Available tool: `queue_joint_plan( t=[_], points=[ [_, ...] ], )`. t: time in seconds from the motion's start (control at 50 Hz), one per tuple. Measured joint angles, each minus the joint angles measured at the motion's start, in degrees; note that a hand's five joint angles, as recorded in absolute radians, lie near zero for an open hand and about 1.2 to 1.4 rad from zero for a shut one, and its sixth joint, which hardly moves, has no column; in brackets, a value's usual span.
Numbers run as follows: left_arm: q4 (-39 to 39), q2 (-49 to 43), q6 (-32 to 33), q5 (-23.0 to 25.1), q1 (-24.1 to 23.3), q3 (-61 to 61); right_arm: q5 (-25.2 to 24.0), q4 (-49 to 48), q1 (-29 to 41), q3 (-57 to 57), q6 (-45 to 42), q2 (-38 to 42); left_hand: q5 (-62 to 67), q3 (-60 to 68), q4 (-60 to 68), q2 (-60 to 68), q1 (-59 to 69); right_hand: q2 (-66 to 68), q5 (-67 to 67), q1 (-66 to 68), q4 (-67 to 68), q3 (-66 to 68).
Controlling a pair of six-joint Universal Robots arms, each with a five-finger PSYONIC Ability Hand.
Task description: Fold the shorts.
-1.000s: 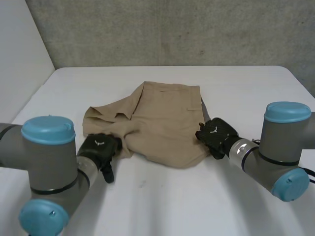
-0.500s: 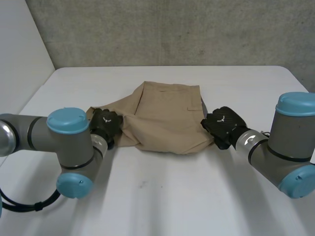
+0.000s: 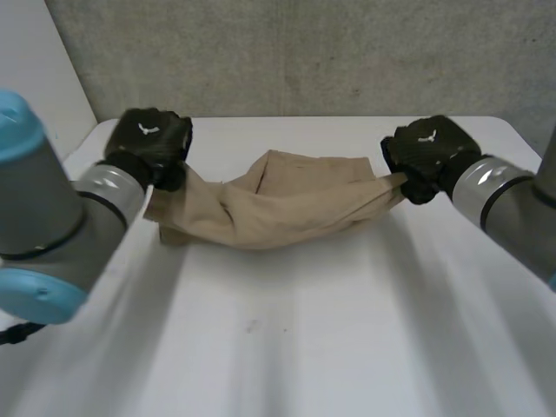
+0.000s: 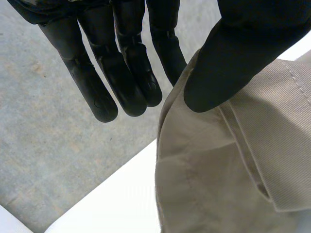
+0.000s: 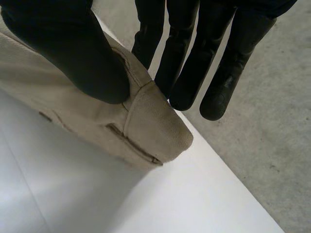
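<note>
The tan shorts [image 3: 287,204] hang stretched between my two hands above the white table [image 3: 278,347], sagging in the middle with the lower fold resting on the table. My left hand [image 3: 149,143] pinches the cloth's left end; in the left wrist view its thumb [image 4: 233,53] presses the tan shorts [image 4: 228,165] against straight fingers [image 4: 121,68]. My right hand [image 3: 427,152] pinches the right end; in the right wrist view the thumb [image 5: 73,48] clamps a hemmed corner of the shorts [image 5: 146,131] against the fingers [image 5: 194,63].
A grey concrete wall [image 3: 304,52] stands behind the table's far edge. The table's left edge [image 3: 65,156] runs close to my left arm [image 3: 52,217]. My right arm [image 3: 512,200] reaches in from the right side.
Both hands have risen and moved toward the far side of the table, lifting the shorts off the surface. The left hand closed on the left end of the cloth.
</note>
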Motion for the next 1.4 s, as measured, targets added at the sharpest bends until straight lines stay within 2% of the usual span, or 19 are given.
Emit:
queue_joint_plan(
  t=[0.1, 0.22, 0.26, 0.28, 0.32, 0.38, 0.56, 0.58, 0.64, 0.72, 0.78, 0.8, 0.86, 0.9, 0.94, 1.06, 1.12, 1.24, 1.4],
  points=[
    [-3.6, 0.8, -2.0, 2.4, 1.2, -0.2, -0.2, 2.1, 0.2, -0.7, 1.9, 0.1, 0.0, 0.0, 0.0, 0.0, 0.0, 0.0, 0.0, 0.3, 0.0, 0.0],
    [-5.6, -8.7, -2.4, 2.6, 2.5, -0.5, 0.1, 2.2, 3.3, 0.9, 3.3, 8.8, -0.2, -0.9, -1.0, -0.9, -0.3, 0.0, 0.2, 1.0, 0.0, 0.7],
    [-5.6, -10.9, -2.3, 1.9, 3.0, -0.7, 0.3, 1.7, 4.1, 1.3, 3.3, 10.6, -15.1, -17.4, -17.8, -17.6, -17.4, 0.0, 0.2, 1.1, 0.0, 0.9],
    [-5.6, -10.9, -2.3, 1.9, 3.0, -0.7, 0.3, 1.7, 4.1, 1.3, 3.3, 10.6, -15.1, -17.4, -17.8, -17.6, -17.4, 0.0, 0.2, 1.1, 0.0, 0.9],
    [-5.5, -13.4, -2.1, 0.7, 3.6, -1.2, 1.3, 0.0, 5.4, 2.1, 3.3, 13.4, -28.3, -30.8, -31.2, -31.3, -30.5, 0.0, 0.2, 1.7, 0.0, 1.0],
    [-5.4, -13.9, -2.0, 0.2, 3.9, -2.0, 2.2, -1.3, 5.8, 2.7, 3.2, 14.2, -32.2, -34.3, -35.0, -34.6, -32.2, 0.0, 0.2, 1.7, 0.0, 1.0],
    [-2.8, -2.3, -2.1, 0.0, 3.7, -10.1, 5.3, -6.8, 5.8, 5.5, 4.2, 13.3, -32.9, -34.7, -35.3, -34.8, -32.2, 0.0, 0.2, 1.7, 0.0, 1.0],
    [-1.2, 2.7, -2.2, 0.1, 3.5, -14.0, 5.7, -8.5, 5.8, 6.3, 4.9, 12.8, -32.9, -34.7, -35.3, -34.8, -32.2, 0.0, 0.2, 1.7, 0.0, 1.0],
    [1.2, 9.7, -2.1, 0.7, 2.9, -20.2, 6.1, -10.2, 5.8, 6.9, 5.8, 12.4, -32.8, -34.7, -35.3, -34.8, -32.2, 0.0, 0.2, 1.7, 0.0, 1.0],
    [4.1, 18.4, -1.8, 3.1, 2.0, -29.9, 7.0, -11.6, 6.0, 7.5, 6.8, 12.4, -28.0, -30.3, -30.9, -30.3, -27.1, 0.0, 0.2, 1.7, 0.0, 1.0],
    [4.6, 20.3, -1.7, 4.5, 1.8, -32.8, 7.2, -11.7, 6.0, 7.5, 6.9, 12.5, -24.5, -27.0, -27.3, -26.7, -23.0, 0.0, 0.2, 1.7, 0.0, 1.0],
    [5.0, 22.0, -1.5, 7.3, 1.7, -36.5, 7.3, -11.7, 6.0, 7.4, 7.0, 12.6, -18.8, -21.0, -21.5, -21.0, -17.3, 0.0, 0.2, 1.7, 0.0, 1.0],
    [5.2, 22.5, -0.9, 11.1, 2.0, -39.6, 7.3, -11.7, 6.1, 7.4, 6.9, 12.7, -17.6, -19.8, -20.1, -19.9, -16.7, 0.0, 0.2, 1.7, 0.0, 1.0],
    [5.3, 21.8, -0.4, 13.2, 2.4, -40.6, 7.3, -11.6, 6.1, 7.4, 6.9, 12.7, -17.8, -20.1, -20.4, -20.2, -17.0, 0.0, 0.2, 1.7, 0.0, 1.0],
    [5.4, 19.6, 0.6, 15.8, 3.2, -41.2, 7.2, -11.5, 6.1, 7.4, 6.9, 12.7, -25.6, -28.1, -28.7, -28.7, -26.3, 0.0, 0.2, 1.7, 0.0, 1.0],
    [6.5, 10.6, 4.5, 18.1, 6.1, -38.4, 7.0, -11.4, 6.3, 7.5, 6.9, 12.8, -31.5, -33.5, -34.2, -33.6, -30.6, 0.0, 0.2, 1.7, 0.0, 1.0],
    [7.2, 6.5, 6.4, 17.9, 7.0, -36.2, 7.0, -11.4, 6.3, 7.6, 6.9, 12.7, -31.5, -33.5, -34.2, -33.6, -30.6, 0.0, 0.2, 1.7, 0.0, 1.0],
    [8.5, -4.4, 10.4, 14.3, 7.5, -29.0, 6.9, -11.4, 6.4, 7.7, 6.8, 12.7, -29.4, -32.2, -32.4, -32.3, -29.1, 0.0, 0.2, 1.7, 0.0, 1.0],
    [9.3, -9.8, 11.0, 10.6, 6.5, -23.7, 6.9, -11.5, 6.4, 7.7, 6.5, 12.8, -29.4, -32.2, -32.4, -32.1, -29.1, 0.0, 0.2, 1.7, 0.0, 1.0]
  ],
)
